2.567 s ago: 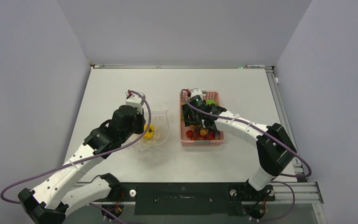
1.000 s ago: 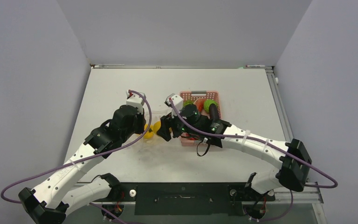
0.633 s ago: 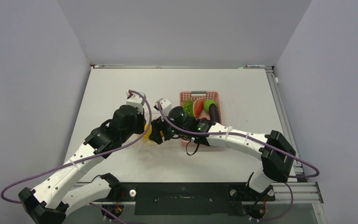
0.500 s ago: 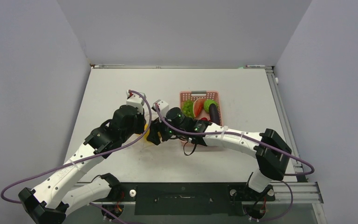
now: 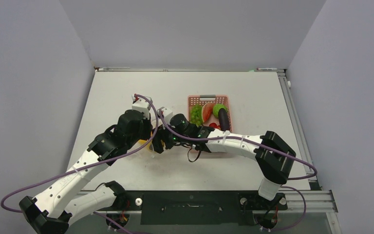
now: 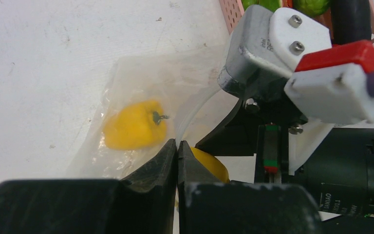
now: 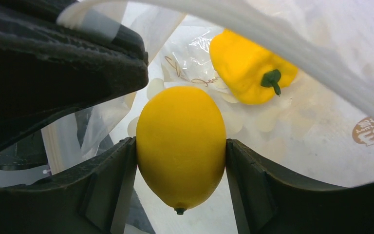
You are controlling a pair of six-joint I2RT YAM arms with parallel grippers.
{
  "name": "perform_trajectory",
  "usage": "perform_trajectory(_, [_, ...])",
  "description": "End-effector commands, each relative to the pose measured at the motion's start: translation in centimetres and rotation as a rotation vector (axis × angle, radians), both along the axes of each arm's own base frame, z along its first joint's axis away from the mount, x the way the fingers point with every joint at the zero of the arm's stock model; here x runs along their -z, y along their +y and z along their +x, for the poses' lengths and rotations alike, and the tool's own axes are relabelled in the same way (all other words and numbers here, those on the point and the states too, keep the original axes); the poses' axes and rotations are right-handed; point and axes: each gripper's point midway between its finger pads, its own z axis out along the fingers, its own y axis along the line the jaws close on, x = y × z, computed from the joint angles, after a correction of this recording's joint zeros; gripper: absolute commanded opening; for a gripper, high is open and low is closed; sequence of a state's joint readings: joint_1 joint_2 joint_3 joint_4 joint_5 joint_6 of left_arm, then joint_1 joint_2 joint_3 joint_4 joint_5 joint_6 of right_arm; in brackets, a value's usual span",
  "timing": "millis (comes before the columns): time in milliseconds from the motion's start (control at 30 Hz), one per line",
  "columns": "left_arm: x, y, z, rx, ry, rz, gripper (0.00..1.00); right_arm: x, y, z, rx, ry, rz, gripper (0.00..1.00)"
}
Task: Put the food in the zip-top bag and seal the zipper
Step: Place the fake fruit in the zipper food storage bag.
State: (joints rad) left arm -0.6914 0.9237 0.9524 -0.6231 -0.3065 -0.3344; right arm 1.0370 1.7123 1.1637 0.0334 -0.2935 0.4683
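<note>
- Bag first: the clear zip-top bag (image 6: 141,78) lies on the white table (image 5: 253,87), just left of the pink basket (image 5: 193,99), with its mouth lifted and facing the basket.
- The left gripper (image 6: 177,151) is clenched, its two black fingers pressed together on the edge of the bag's mouth and holding it up.
- The whitish zipper (image 7: 282,44) makes an arch across the top of the right wrist view.
- The right gripper (image 7: 181,141) grasps an orange-yellow round fruit (image 7: 181,126) between both fingers, under this arch, at the bag's mouth.
- The yellow bell pepper (image 7: 251,66) lies deeper inside the bag, apart from the fruit.
- In the basket are the dark eggplant (image 5: 224,119) and green pieces (image 5: 195,113).
</note>
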Motion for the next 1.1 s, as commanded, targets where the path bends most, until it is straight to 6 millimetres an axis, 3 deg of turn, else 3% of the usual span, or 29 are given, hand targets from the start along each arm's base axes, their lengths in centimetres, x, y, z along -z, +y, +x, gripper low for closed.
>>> perform_trajectory(0, [-2.4, -0.4, 0.7, 0.001, -0.070, -0.052, 0.00, -2.4, 1.9, -0.1, -0.027, -0.018, 0.098, 0.66])
perform_trajectory(133, [-2.4, -0.4, 0.7, 0.002, -0.068, -0.051, 0.00, -2.3, 1.7, -0.2, -0.029, -0.018, 0.093, 0.76])
perform_trajectory(300, [-2.4, -0.4, 0.7, 0.001, -0.069, -0.051, 0.00, -2.5, 1.3, -0.2, -0.024, -0.027, 0.083, 0.82])
perform_trajectory(667, [-2.2, -0.4, 0.7, -0.001, -0.066, -0.047, 0.00, -3.6, -0.9, 0.5, 0.042, -0.083, 0.031, 0.84])
perform_trajectory(1067, [-2.1, -0.3, 0.8, -0.004, -0.064, -0.044, 0.00, -6.6, -5.9, 1.5, 0.204, -0.169, -0.031, 0.81])
